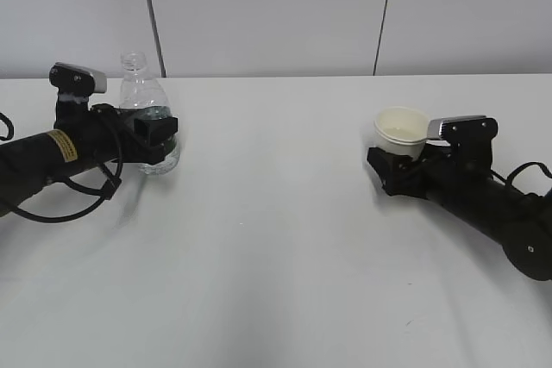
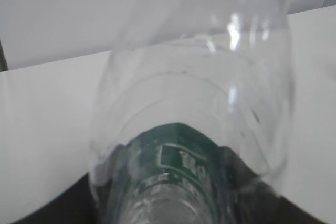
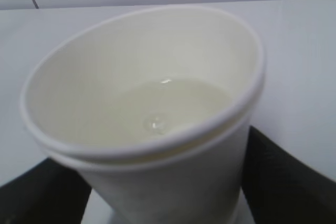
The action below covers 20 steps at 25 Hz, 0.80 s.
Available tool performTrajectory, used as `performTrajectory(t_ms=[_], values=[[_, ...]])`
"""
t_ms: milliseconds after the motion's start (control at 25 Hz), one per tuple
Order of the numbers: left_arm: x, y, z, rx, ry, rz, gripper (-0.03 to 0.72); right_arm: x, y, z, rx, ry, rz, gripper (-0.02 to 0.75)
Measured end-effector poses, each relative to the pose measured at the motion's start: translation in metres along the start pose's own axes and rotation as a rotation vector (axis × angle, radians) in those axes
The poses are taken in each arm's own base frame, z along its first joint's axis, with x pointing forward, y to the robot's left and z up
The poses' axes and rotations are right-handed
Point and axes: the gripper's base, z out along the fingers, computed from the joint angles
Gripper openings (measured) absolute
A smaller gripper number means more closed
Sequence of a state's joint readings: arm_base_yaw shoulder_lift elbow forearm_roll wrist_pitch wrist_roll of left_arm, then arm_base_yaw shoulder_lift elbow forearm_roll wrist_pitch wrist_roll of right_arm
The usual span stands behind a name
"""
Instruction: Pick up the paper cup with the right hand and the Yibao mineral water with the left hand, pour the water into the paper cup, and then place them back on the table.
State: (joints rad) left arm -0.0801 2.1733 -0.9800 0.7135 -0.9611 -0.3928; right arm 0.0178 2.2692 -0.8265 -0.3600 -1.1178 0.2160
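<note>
Water [image 3: 173, 103] sits in the paper cup [image 1: 401, 131], a shallow pool covering the bottom with a small bubble near its middle, as my right wrist view shows. The cup [image 3: 152, 129] is cream inside, and its rolled rim is intact. From the exterior view I see the cup upright on the right side of the table [image 1: 276, 239], with the right hand [image 1: 390, 170] open around its lower half, black fingers [image 3: 286, 182] on both sides.

On the left side of the table stands the Yibao mineral water [image 1: 148, 118], upright, capless, its threaded neck open at the top. The left hand [image 1: 157, 140] is closed on the bottle's middle, covering most of the dark green label. In my left wrist view the bottle [image 2: 194, 129] fills the frame: clear walls above, the green label [image 2: 178, 156] below, dark fingers [image 2: 63, 208] on either side of it. I see a little liquid near the bottle's base in the exterior view; the upper part looks empty, though how much remains I cannot tell.

Bottle and cup are well apart, each near its own edge of the table. Whether either base touches the tabletop I cannot tell for sure.
</note>
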Motion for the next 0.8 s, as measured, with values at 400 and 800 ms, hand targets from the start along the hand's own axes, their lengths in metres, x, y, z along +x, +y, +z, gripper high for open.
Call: performTrajectory(t_ms=[400,800], values=[[0.000,0.000,0.000,-0.002,0.000,-0.002,0.332,0.002,0.001,-0.003,-0.001,-0.002,0.006,0.637],[0.000,0.000,0.000,-0.005,-0.001,-0.004,0.332,0.000,0.004,-0.012,0.001,0.013,0.009,0.647]])
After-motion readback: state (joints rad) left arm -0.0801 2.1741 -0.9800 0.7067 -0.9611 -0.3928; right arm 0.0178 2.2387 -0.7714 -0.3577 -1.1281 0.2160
